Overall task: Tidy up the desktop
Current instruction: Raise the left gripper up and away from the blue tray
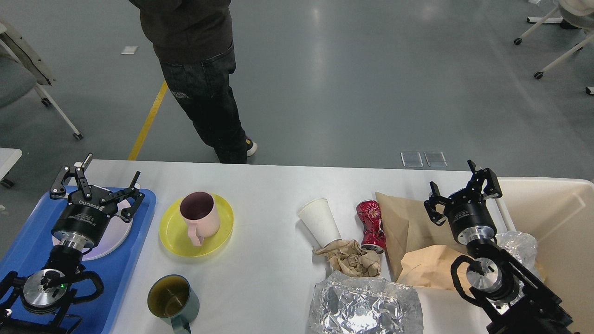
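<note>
The desktop lay wide and white under both arms, still messy with 3 cups, a crushed can, foil and brown paper, so most tidying was left, while the left gripper and right gripper seemed spread apart, holding nothing.

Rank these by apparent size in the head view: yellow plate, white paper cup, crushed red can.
1. Round yellow plastic plate, clearly largest.
2. White paper cup, lying tilted.
3. Crushed red metal can, a little smaller than the cup.
All lie at similar depth, so the ranking seems fair.
</note>
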Robot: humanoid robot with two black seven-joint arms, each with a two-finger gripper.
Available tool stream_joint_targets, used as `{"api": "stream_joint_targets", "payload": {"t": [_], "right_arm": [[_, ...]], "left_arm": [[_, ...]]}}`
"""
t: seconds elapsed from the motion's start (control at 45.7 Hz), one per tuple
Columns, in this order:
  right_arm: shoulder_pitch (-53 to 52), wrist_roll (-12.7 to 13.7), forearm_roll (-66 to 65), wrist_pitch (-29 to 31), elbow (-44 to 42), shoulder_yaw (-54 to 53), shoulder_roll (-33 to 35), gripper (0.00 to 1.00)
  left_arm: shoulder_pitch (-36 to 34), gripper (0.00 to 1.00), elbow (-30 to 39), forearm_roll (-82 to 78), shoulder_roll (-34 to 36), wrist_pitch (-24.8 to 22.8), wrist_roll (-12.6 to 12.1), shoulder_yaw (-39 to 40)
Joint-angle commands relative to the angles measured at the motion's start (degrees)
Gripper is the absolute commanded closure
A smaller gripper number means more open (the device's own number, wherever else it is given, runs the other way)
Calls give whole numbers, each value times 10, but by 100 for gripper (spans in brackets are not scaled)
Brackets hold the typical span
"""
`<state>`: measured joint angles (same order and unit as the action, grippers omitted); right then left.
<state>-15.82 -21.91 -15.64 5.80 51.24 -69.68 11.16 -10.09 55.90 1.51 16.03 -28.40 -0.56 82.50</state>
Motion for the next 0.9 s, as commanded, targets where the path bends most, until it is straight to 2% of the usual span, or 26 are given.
{"api": "stream_joint_targets", "payload": {"t": [0.0,0.284,0.394,0.525,0.613,0.744,0.875], "right_arm": [[0,0,0,0,0,0,0,0],[0,0,0,0,0,0,0,0],[0,0,0,0,0,0,0,0],[0,0,0,0,0,1,0,0],[0,0,0,0,0,0,0,0],[0,0,0,0,0,1,0,0],[0,0,0,0,0,1,0,0]], "left_arm": [[11,3,0,1,0,3,-1,-1],[4,3,0,-3,15,19,-4,-8],[-6,3,-1,2,93,20,2,-54],[-101,3,-3,5,202,13,-1,-202],[-176,3,-3,4,278,12,-1,-349],[-342,3,-8,4,342,12,0,-593],[-541,3,-16,2,351,-2,-6,-873]]}}
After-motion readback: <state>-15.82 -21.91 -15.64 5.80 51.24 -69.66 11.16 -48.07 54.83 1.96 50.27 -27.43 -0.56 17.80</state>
